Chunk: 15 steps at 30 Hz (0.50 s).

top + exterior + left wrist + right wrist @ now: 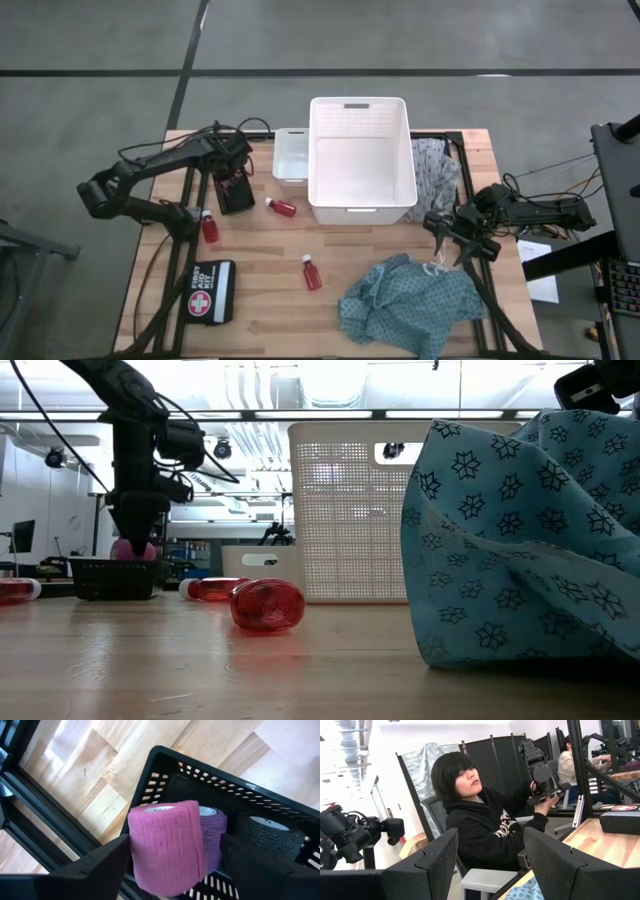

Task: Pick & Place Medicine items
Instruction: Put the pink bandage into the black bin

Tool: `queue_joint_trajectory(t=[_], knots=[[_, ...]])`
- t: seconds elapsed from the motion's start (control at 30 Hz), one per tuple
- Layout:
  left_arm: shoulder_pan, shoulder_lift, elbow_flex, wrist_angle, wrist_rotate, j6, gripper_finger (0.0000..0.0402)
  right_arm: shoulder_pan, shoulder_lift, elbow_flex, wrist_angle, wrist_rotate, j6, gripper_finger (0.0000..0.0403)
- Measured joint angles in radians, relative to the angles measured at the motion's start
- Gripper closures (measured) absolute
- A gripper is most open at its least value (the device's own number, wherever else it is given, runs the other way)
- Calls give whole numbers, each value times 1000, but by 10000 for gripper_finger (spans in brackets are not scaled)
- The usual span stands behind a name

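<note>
Three rolls are seen in the black basket (165, 780) at nine o'clock; the pink roll (167, 845) stands between the left gripper (172, 870) fingers, spread wide and probably released.

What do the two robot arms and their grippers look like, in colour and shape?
Both arms are black, built from slim jointed segments, with loose black cables trailing along them. The left gripper and the right gripper are each two flat, broad, matte black fingers with angular edges. No markings are visible on them.
</note>
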Motion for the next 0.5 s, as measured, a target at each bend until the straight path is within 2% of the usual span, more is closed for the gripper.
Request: queue_joint_trajectory(t=[0.5], knots=[[-3, -1, 60, -56, -7, 1, 78, 0, 0, 0, 0, 0, 0, 179]])
